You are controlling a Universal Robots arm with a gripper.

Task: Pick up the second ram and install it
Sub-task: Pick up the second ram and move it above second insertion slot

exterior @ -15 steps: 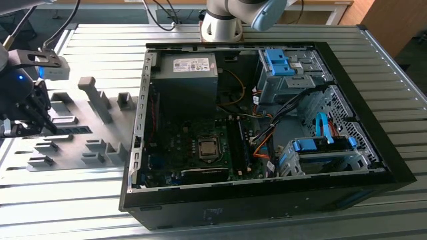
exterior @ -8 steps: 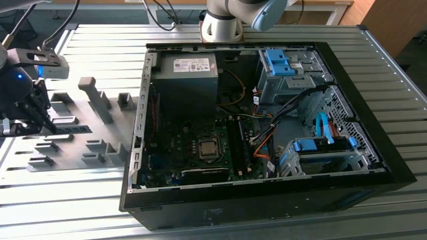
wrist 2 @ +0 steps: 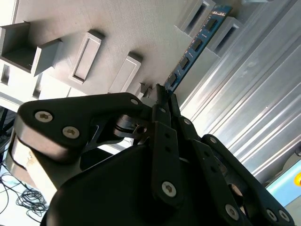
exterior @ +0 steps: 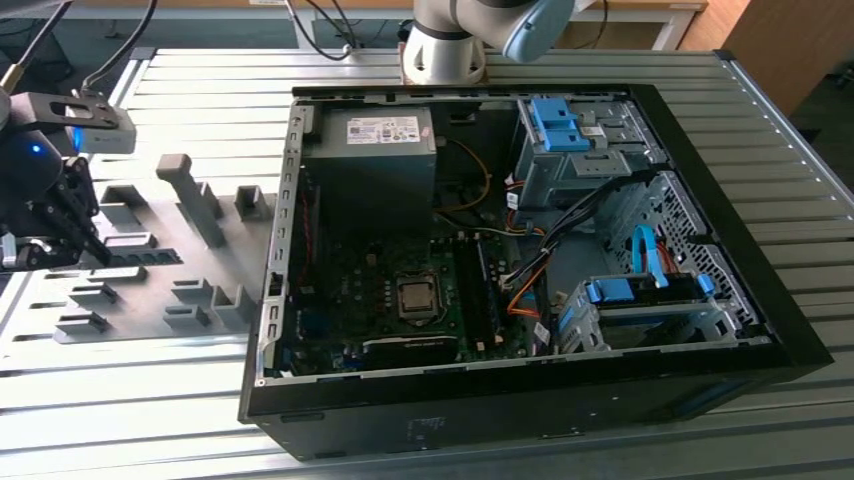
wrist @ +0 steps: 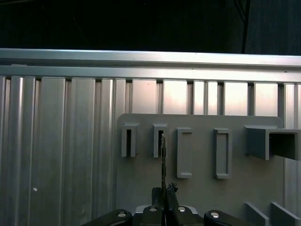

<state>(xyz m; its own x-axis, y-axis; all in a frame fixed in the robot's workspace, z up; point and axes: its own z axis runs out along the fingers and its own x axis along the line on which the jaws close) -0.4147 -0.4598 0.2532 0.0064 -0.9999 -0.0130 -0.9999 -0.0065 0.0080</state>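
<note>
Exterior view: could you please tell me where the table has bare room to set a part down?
Bare slats lie between the fixture plate and the table's near edge, and between the plate and the far edge. The plate itself is crowded with grey blocks, with the hand closed on the second ram there.

- The table under the computer case is bare ribbed metal, silvery and brushed, with bright glare along its slats
- The computer case has a smooth black outer wall with a slight gloss; its inner walls are dull grey sheet metal, partly perforated
- The fixture plate beside the case is grey plastic, matt, with a fine grainy texture
- The second ram is a thin circuit board with a faint sheen and matt black chips
- The gripper is matt black with shiny metal screw heads
- The power supply inside the case is dull grey metal
- The drive latches inside the case are smooth blue plastic
</note>
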